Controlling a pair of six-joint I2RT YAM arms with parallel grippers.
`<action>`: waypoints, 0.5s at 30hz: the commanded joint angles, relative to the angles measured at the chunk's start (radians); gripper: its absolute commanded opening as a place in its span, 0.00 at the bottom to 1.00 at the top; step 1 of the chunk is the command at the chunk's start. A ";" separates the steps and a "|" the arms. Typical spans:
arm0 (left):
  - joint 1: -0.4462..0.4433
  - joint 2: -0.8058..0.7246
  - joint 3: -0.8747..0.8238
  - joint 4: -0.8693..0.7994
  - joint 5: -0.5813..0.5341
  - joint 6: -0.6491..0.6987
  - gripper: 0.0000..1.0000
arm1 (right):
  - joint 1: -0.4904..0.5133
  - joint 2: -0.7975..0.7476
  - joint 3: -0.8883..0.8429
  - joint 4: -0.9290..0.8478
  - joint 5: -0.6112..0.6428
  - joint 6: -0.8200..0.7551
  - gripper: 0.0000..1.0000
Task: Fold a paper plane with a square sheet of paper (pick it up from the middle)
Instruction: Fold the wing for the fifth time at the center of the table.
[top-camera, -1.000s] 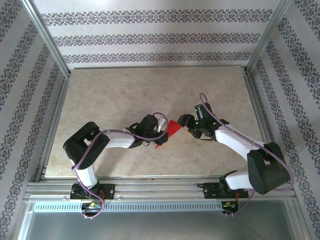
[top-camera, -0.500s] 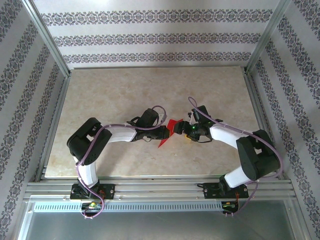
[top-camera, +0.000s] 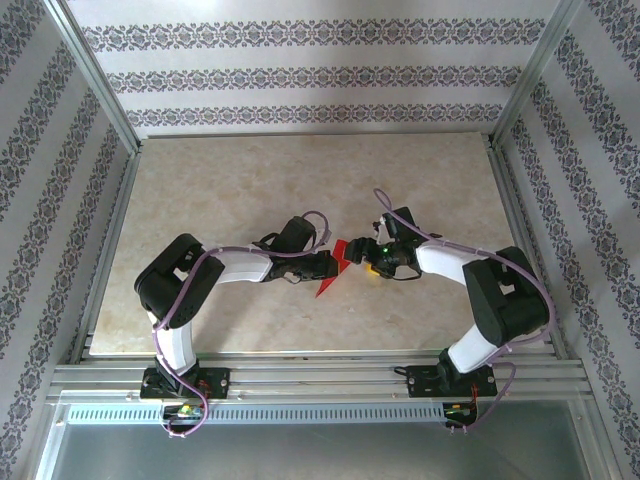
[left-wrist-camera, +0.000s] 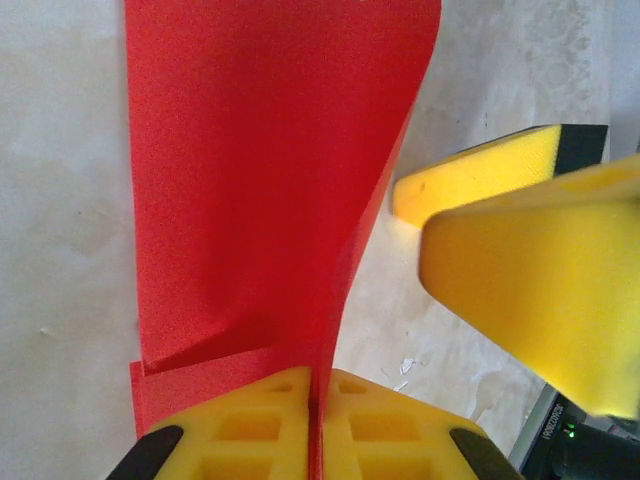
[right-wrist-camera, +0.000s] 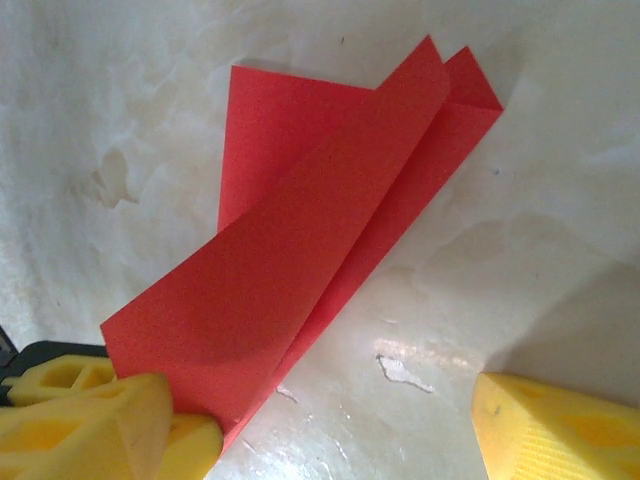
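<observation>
The left gripper (left-wrist-camera: 315, 420) clamps the folded square sheet of paper (left-wrist-camera: 250, 180), anchoring it at the middle of the table (top-camera: 200, 200). The right gripper (right-wrist-camera: 325, 415) stands spread beside the sheet; presumably positioned to work a flap.

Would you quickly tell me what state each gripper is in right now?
Left gripper: closed on the red paper.
Right gripper: open, gripping nothing.
</observation>
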 joint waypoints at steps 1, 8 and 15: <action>0.014 0.011 0.016 -0.008 0.020 -0.017 0.11 | -0.009 0.037 0.037 0.000 -0.009 0.004 0.79; 0.015 0.018 0.018 -0.005 0.026 -0.024 0.11 | 0.002 0.076 0.073 -0.078 0.047 0.001 0.79; 0.017 0.018 0.019 0.003 0.039 -0.027 0.13 | 0.019 0.122 0.105 -0.137 0.104 0.013 0.79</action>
